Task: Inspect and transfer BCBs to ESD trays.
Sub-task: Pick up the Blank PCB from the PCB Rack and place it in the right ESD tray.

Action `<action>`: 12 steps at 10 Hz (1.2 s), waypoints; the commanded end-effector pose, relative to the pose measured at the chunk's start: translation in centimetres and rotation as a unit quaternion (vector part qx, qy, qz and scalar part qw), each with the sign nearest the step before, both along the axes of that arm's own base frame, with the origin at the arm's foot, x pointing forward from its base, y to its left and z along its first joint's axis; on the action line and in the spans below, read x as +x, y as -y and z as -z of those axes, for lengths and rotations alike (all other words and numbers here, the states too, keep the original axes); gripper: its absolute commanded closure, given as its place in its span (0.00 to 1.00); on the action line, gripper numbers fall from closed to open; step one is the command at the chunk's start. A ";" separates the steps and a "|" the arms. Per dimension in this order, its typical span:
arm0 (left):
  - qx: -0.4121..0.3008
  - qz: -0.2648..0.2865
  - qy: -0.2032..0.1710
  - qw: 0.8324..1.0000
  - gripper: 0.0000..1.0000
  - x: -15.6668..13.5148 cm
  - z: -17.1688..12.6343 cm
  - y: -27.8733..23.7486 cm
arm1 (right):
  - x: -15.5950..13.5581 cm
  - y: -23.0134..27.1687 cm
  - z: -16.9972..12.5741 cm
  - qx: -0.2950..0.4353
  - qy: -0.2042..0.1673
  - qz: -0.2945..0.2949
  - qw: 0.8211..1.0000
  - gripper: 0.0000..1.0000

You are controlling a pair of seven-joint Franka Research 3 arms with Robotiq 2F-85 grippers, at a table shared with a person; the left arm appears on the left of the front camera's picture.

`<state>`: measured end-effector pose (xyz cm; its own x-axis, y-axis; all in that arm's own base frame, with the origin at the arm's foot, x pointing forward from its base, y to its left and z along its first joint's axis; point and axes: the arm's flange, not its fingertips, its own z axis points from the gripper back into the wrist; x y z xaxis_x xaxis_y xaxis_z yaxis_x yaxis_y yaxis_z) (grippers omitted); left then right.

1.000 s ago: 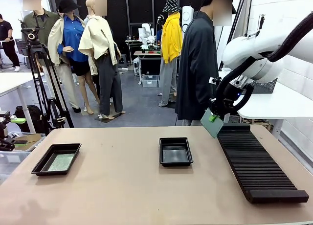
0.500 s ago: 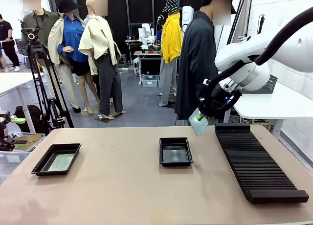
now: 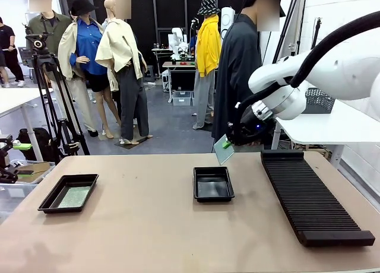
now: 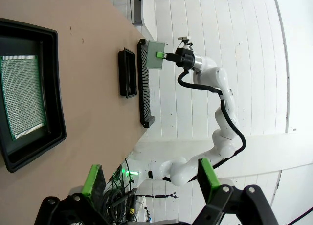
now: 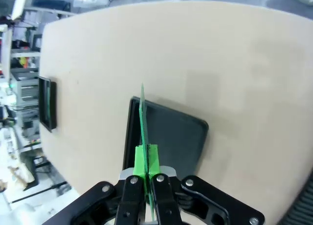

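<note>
the right claw [image 3: 229, 143] is pinching a bcb [image 3: 223, 151] by its edge, tilted in the air above the far edge of the middle esd tray [image 3: 214, 199]. a second bcb [image 3: 75, 196] lies flat in the left esd tray [image 3: 59, 210] on the surface [image 3: 148, 237]. the left claw [image 4: 150, 177] is spread wide, holding nothing.

On the desk [image 3: 148, 225], three things in a row from left to right, well apart: left ESD tray [image 3: 50, 203], middle ESD tray [image 3: 196, 184], rack [image 3: 309, 196]. Inside the left ESD tray, flat on its floor: one BCB [image 3: 75, 196]. Up off the desk, above the far right corner of the middle ESD tray and left of the rack's far end: a second BCB [image 3: 223, 149], tilted, pinched at one edge in the right tool [image 3: 228, 144]. Behind the desk's far edge, beyond that tool: a mannequin [image 3: 237, 77], standing.
</note>
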<state>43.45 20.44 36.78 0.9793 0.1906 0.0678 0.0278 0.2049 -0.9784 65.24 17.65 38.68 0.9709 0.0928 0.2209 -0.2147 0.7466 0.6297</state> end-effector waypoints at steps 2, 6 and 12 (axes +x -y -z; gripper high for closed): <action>0.001 0.000 0.002 1.000 0.00 -0.1 -0.2 0.0 | 2.7 -1.6 2.1 0.033 -0.011 -0.011 0.999 1.00; 0.001 0.000 0.002 1.000 0.00 -0.1 -0.2 0.0 | 2.0 -2.3 3.3 0.022 -0.017 -0.011 1.000 1.00; 0.001 0.000 0.002 1.000 0.00 -0.1 -0.2 0.0 | 2.0 -2.4 3.1 0.023 -0.016 -0.012 1.000 1.00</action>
